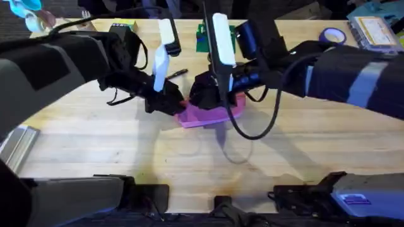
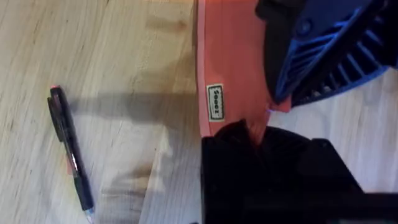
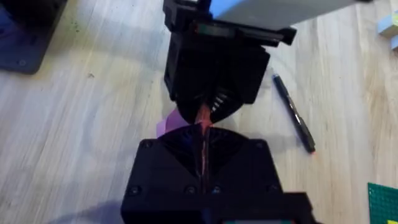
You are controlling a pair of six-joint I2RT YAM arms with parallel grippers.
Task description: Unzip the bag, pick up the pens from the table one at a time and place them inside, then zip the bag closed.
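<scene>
Right now both black two-finger grippers meet over the pink, elongated soft fabric pouch near the middle of the pale wooden butcher-block table; the left gripper bears on the pouch's left end and the right gripper on its middle and right part, so the two tools sit nearly nose to nose; in the right wrist view a thin pink strip of fabric runs up between the right gripper's fingers toward the other gripper, which suggests they are closed on the pouch, and the left gripper's own jaws are shut too; the pouch's long axis runs left to right across the table, along the line joining the two grippers, and that is the relation a zipper pull would depend on, one end pinned while the other travels along the length; the cloth looks limp and matte, with a small white sewn label on its side; a slim black pen with a reddish end lies on bare wood just beside the pouch, apart from it, at an angle, nearer the left gripper.
</scene>
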